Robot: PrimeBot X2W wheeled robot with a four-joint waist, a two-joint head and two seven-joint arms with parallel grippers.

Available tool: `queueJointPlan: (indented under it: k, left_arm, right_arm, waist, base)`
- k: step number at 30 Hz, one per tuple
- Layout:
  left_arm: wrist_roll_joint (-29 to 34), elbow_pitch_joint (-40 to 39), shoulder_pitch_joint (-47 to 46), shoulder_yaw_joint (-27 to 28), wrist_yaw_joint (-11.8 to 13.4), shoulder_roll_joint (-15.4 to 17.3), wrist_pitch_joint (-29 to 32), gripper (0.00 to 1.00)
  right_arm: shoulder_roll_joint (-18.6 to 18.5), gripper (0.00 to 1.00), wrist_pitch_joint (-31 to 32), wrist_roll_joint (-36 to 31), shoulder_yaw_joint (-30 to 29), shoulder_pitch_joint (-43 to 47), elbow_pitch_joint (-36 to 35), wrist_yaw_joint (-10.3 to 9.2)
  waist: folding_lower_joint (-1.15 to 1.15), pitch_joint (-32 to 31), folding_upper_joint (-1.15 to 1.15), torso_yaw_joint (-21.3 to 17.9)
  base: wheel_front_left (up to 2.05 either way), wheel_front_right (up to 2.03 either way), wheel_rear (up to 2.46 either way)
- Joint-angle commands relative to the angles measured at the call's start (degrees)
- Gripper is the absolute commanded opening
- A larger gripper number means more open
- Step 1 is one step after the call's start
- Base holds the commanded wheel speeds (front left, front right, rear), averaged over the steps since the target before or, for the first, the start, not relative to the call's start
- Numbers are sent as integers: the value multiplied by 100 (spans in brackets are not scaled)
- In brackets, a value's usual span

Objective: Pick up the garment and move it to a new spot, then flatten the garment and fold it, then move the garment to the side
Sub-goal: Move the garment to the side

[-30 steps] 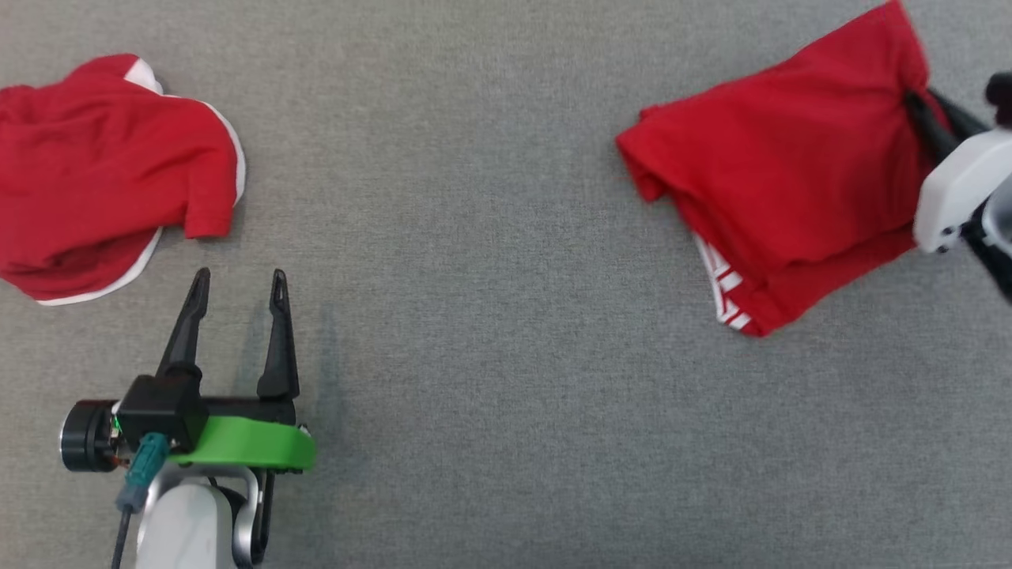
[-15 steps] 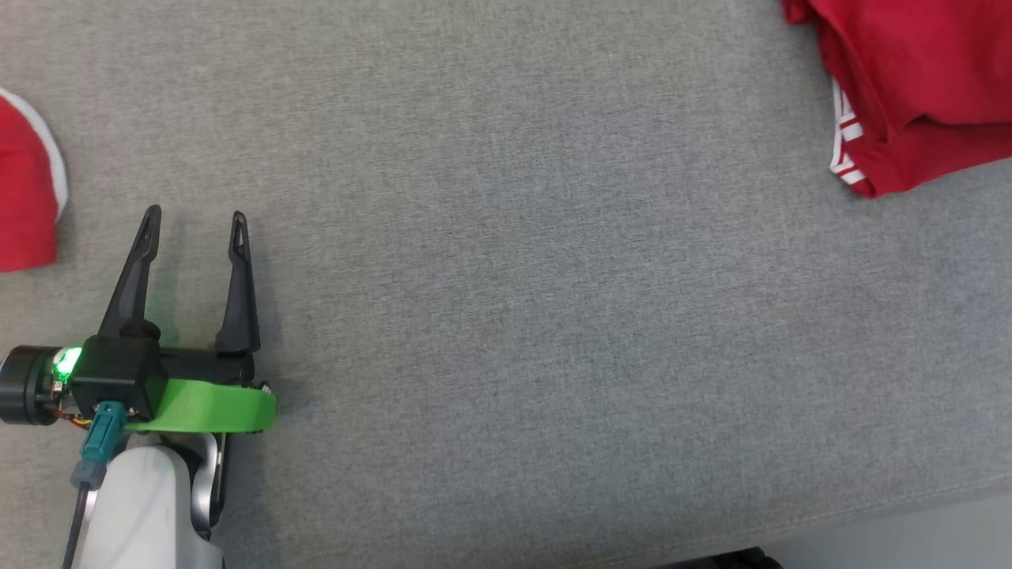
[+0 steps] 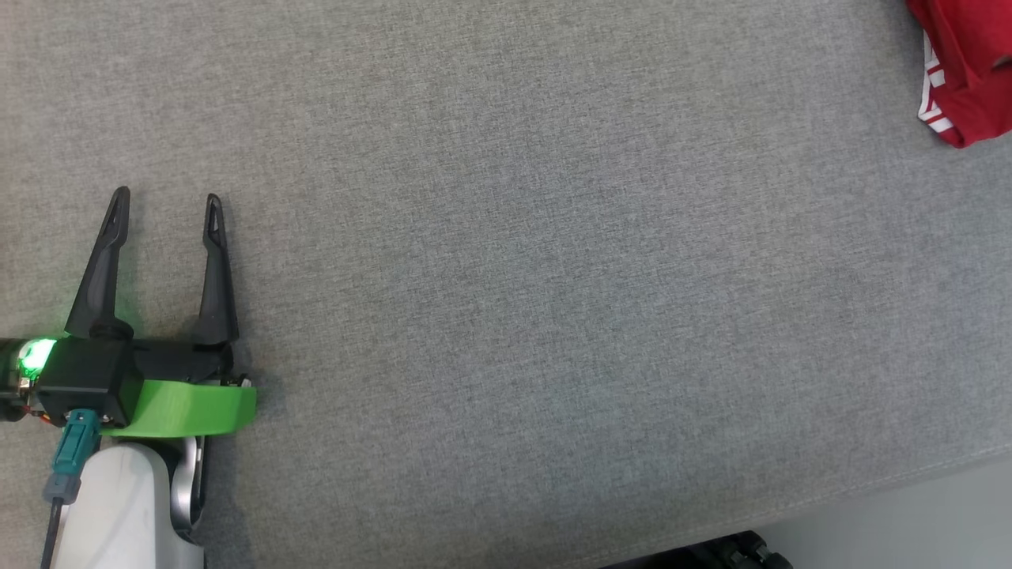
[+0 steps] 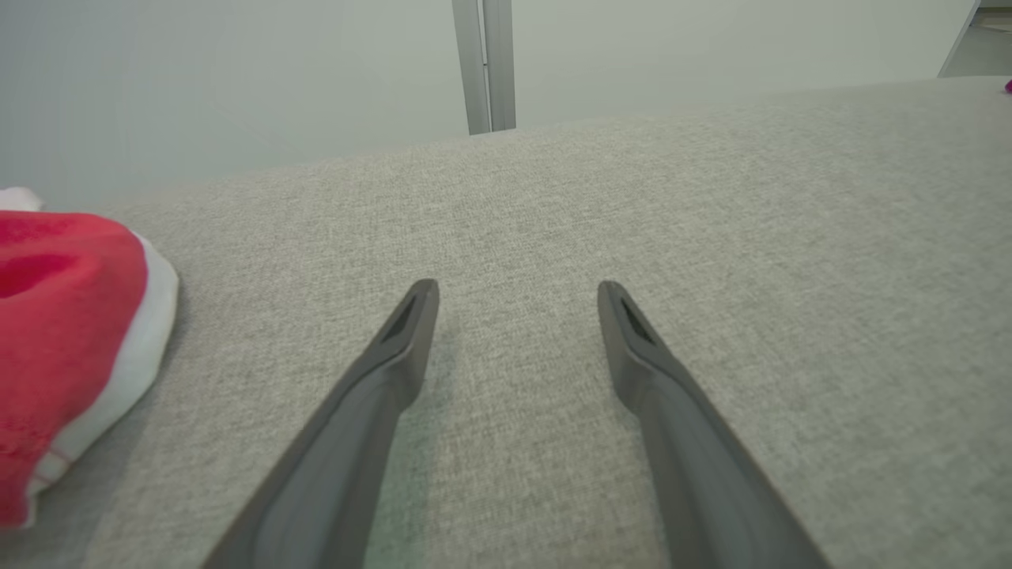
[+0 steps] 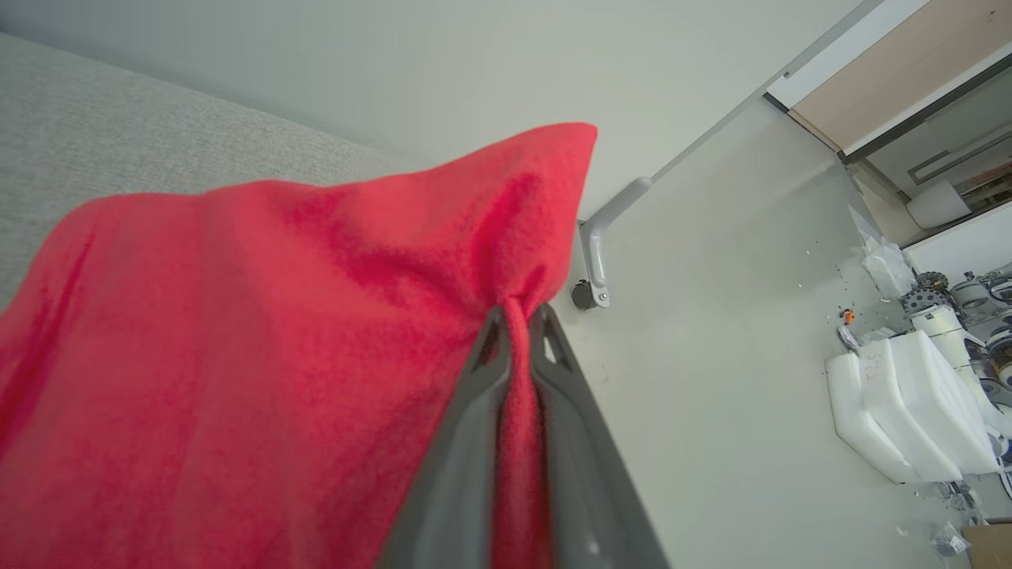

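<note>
The folded red garment [image 3: 968, 71] with white stripes shows at the top right corner of the head view, on the grey table [image 3: 514, 276]. In the right wrist view my right gripper [image 5: 518, 316] is shut on the garment [image 5: 237, 356], pinching a bunched edge of red cloth between its fingers, and the cloth drapes down to the left. My left gripper [image 3: 164, 204] stands open over bare table at the lower left of the head view, fingers [image 4: 395, 348] apart with nothing between them.
Another red garment with a white hem [image 4: 71, 340] lies to the left of my left gripper. The table's near edge [image 3: 909, 474] runs across the lower right. Beyond the table's edge the floor holds white foam blocks [image 5: 909, 411] and clutter.
The head view has swung down and to the right, so both garments slid toward the frame's edges. The right gripper has left the head view, still holding the garment. The left gripper stays open.
</note>
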Motion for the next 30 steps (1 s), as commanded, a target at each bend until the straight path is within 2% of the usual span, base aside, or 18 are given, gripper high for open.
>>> queueJointPlan:
  k: [1, 2, 9, 16, 23, 30]
  left_arm:
    - [11, 78, 35, -21, 13, -7, 10, 100]
    - [-2, 71, 43, -18, 25, -12, 9, 100]
    - [-104, 119, 143, 46, 87, -48, 10, 100]
    - [-215, 289, 265, 116, 115, -131, 9, 100]
    - [-287, 406, 517, 166, 122, -245, 7, 100]
    - [-329, 524, 921, 274, 134, -345, 6, 100]
  right_arm:
    - [23, 90, -24, -38, 25, -116, 82, -13]
    - [47, 100, -36, -56, 40, -145, 160, -13]
    - [203, 100, -448, -263, 146, -354, 342, -13]
    - [558, 100, -1043, -479, 224, -360, 173, -13]
    - [998, 100, -1414, -655, 122, 226, -273, -13]
    - [1630, 100, -1492, -904, -503, 1413, -930, -13]
  waist:
    - [0, -6, 0, 36]
    - [0, -8, 0, 51]
    - [0, -147, 0, 102]
    - [0, -661, 0, 156]
    - [0, -1426, 0, 404]
    - [0, -2153, 0, 592]
  base:
    - [0, 0, 0]
    - [0, 0, 0]
    - [0, 0, 0]
    - [0, 0, 0]
    - [0, 0, 0]
    - [0, 0, 0]
